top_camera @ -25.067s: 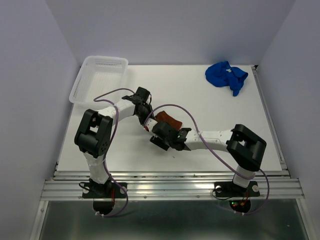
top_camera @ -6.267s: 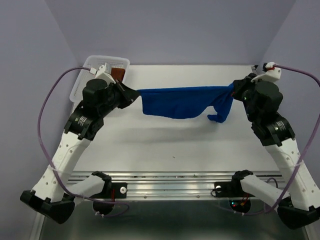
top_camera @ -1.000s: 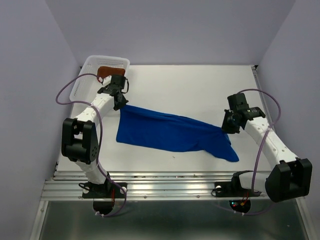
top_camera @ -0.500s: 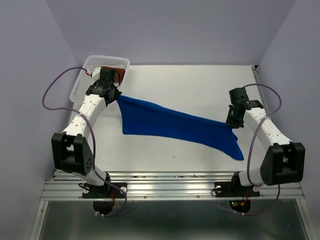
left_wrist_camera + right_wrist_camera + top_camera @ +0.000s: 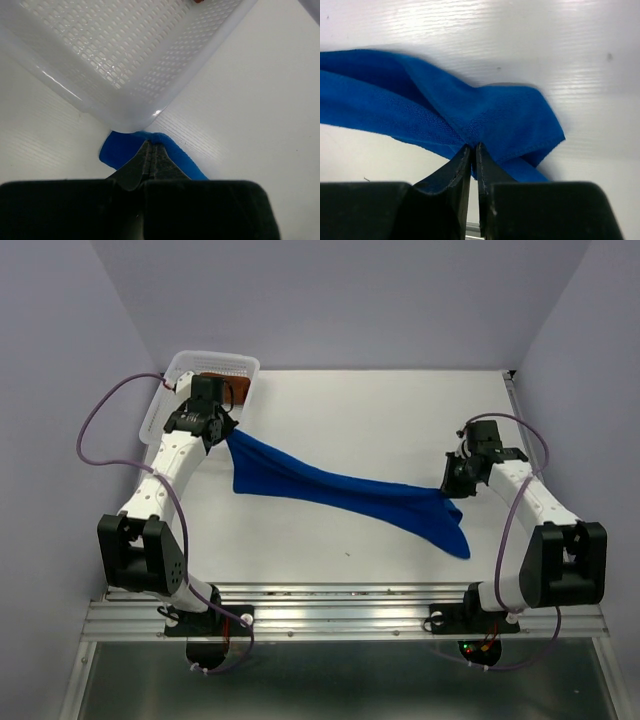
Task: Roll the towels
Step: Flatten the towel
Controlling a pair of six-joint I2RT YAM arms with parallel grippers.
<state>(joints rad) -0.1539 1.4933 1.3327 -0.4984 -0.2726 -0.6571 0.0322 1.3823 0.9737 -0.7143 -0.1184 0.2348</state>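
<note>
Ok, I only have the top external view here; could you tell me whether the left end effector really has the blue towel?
Observer: Yes, the left wrist view shows the left end effector shut on a corner of the blue towel.
Operator: Thank you. How close is that to the basket?
Observer: The pinched corner lies right at the rounded corner of the basket; I cannot tell whether they touch.
Operator: And the right side?
Observer: The right end effector pinches a bunched fold, with the towel's hemmed corner flopped just beyond it.
</note>
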